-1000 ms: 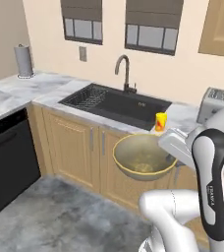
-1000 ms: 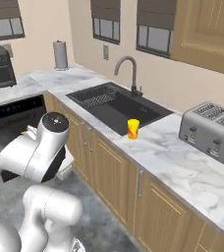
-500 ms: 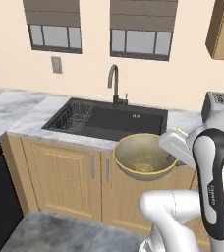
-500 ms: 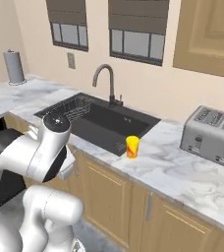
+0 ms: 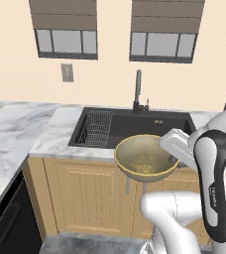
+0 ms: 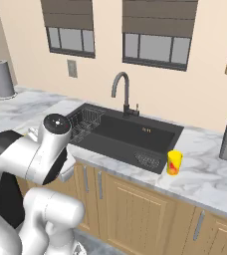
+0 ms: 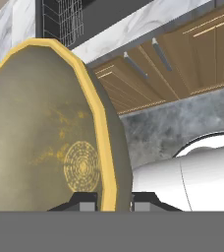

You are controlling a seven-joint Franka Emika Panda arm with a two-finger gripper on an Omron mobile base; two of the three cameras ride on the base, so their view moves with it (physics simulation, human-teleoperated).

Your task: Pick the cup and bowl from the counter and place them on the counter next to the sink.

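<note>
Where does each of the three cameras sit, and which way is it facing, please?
Left base view: behind the arm on its left, facing the sink; the white arm rises at lower right, holding the bowl before the cabinets.
Right base view: behind on the right, facing the same sink and the cup on the counter; the arm rises at lower left.
Hand view: on the hand, looking along its fingertips, shut on the bowl's rim.
Both base views share the sink and faucet.
</note>
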